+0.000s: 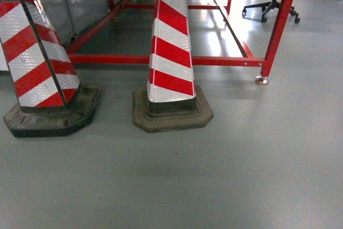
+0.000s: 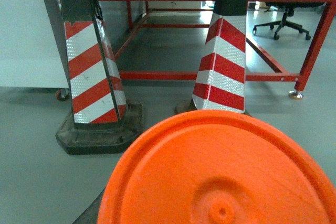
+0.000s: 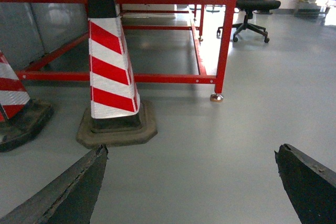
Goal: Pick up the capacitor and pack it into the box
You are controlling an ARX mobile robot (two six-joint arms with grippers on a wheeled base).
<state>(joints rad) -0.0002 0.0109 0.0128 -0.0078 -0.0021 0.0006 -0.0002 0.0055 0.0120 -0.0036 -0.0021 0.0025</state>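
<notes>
The head view looked down at a smooth grey floor (image 1: 214, 175). Two tall cones stood on it, each striped red and white with a heavy black base. One striped cone (image 1: 37, 63) stood at the left edge, and the other striped cone (image 1: 171, 52) stood near the middle. Behind them was a red metal frame (image 1: 203, 60) with bars low over the floor and a small foot at its right leg. A black office chair on wheels (image 1: 273, 4) stood far back on the right. No gripper showed in this view, and neither the pink box nor any capacitor was in sight.

The left wrist view showed a big round orange plastic disc (image 2: 220, 177) with raised rings, filling the bottom of the picture right in front of the camera. The two cones stood behind it, with the red frame and the chair further back. The left gripper was partly open, most likely holding the disc. The box did not show.

The right wrist view showed the right gripper (image 3: 191, 182) with its two dark fingers (image 3: 68, 192) spread far apart at the bottom corners, holding nothing. Only bare floor lay between them. One cone stood ahead on the left, well apart from the gripper, with the red frame behind it. The box and capacitor were not in this view, so their place next to the gripper cannot be told.
</notes>
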